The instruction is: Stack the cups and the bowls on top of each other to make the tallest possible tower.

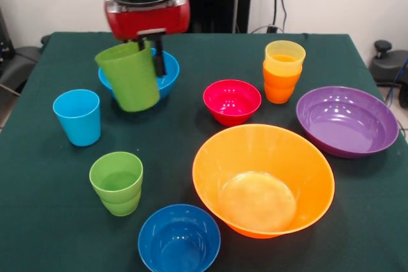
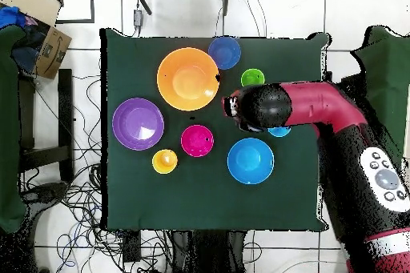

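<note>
My gripper is shut on the rim of a plain lime green cup and holds it tilted above the table, in front of a blue bowl. In the overhead view the arm hides the gripper and this cup. The tower is a yellow cup nested in an orange cup, standing at the back right. A red bowl, a wide purple bowl, a large orange bowl, a second blue bowl, a light blue cup and a green stepped cup stand apart on the table.
The dark green table has white floor and cables round it in the overhead view. A cardboard box sits off the table at the upper left of the overhead view.
</note>
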Motion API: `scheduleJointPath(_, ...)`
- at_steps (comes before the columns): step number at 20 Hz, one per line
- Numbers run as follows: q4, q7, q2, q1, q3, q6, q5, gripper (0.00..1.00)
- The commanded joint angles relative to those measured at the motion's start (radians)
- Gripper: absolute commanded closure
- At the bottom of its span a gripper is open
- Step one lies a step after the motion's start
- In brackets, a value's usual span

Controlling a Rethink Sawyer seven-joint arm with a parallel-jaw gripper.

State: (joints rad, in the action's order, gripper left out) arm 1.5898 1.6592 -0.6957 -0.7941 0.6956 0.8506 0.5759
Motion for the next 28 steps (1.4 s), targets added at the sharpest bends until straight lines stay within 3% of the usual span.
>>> scheduleJointPath(1,0.140,0.134,-0.033,0.098,-0.106,0.112,-0.034,1.00)
scheduleJointPath(20,0.380,0.388,-0.206,0.311,-0.316,0.084,-0.272,1.00)
scheduleJointPath(28,0.454,0.474,-0.219,0.391,-0.348,-0.013,-0.323,1.00)
